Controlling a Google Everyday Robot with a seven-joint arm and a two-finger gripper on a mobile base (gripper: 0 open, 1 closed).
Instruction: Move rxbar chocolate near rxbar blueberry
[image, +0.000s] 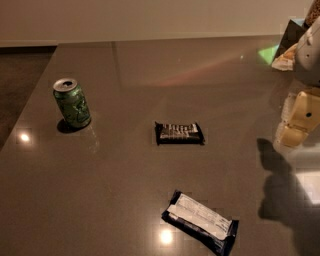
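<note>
So, in the camera view, where is the gripper (296, 122)? Mia asks.

Ben: At the right edge, raised above the table (150, 70), well apart from both bars. Only a cream-coloured part of it shows, and I cannot tell whether it is spread or pressed together. It holds nothing that I can see.

Mia: And the rxbar chocolate (179, 133)?

Ben: Flat on the table near the middle, lettering up, long side across the view. Nothing touches it. The rxbar blueberry (201, 221) lies nearer the camera and a little to the right, turned at a slant, white panel up. Bare table lies between them, so I judge the move is not yet begun.

Mia: Why would the arm hang out there?

Ben: My guess is that, held off to the side, it hides neither bar from the camera, and it has an open way in to the chocolate from the right. Lying flat, that bar gives little height to pinch. The approach would want to come from straight above, across its short side.

Mia: Any containers?

Ben: One, a green can (72, 102), upright at the left, well apart from both bars and out of the way. Its top faces us at a slant. What is inside, if anything, I cannot tell.
</note>
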